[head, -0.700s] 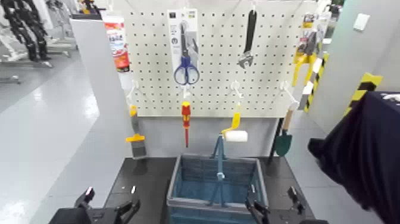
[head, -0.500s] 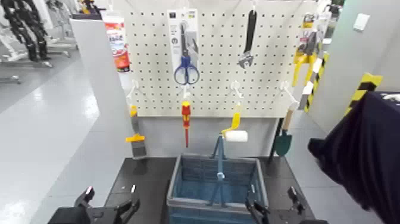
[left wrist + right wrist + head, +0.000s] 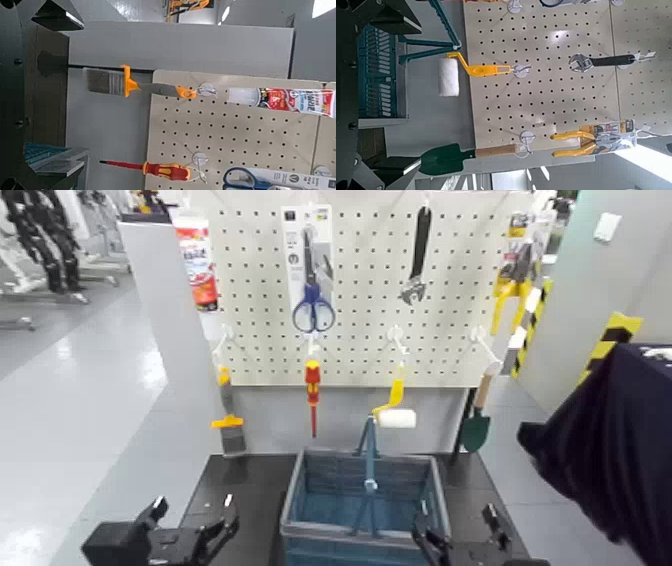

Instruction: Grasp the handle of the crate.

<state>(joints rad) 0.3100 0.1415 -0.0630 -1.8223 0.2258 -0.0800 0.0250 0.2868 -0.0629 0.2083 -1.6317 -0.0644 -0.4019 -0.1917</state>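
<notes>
One blue-grey slatted plastic crate [image 3: 362, 505] sits at the table's [image 3: 245, 480] front edge; its thin teal arched handle [image 3: 369, 460] stands upright, running front to back. Left gripper [image 3: 190, 535] and right gripper [image 3: 462, 542] flank it, both spread wide.

A workshop or robotics test hall is shown. A white pegboard [image 3: 370, 290] is hung with hand tools: scissors [image 3: 313, 305], a wrench [image 3: 417, 255], a screwdriver [image 3: 312, 390], a paint roller [image 3: 393, 412], a brush [image 3: 227, 418] and a trowel [image 3: 478, 422]. A polished grey concrete floor [image 3: 70, 390] and a yellow-black hazard-striped post [image 3: 610, 340] are seen around it.
</notes>
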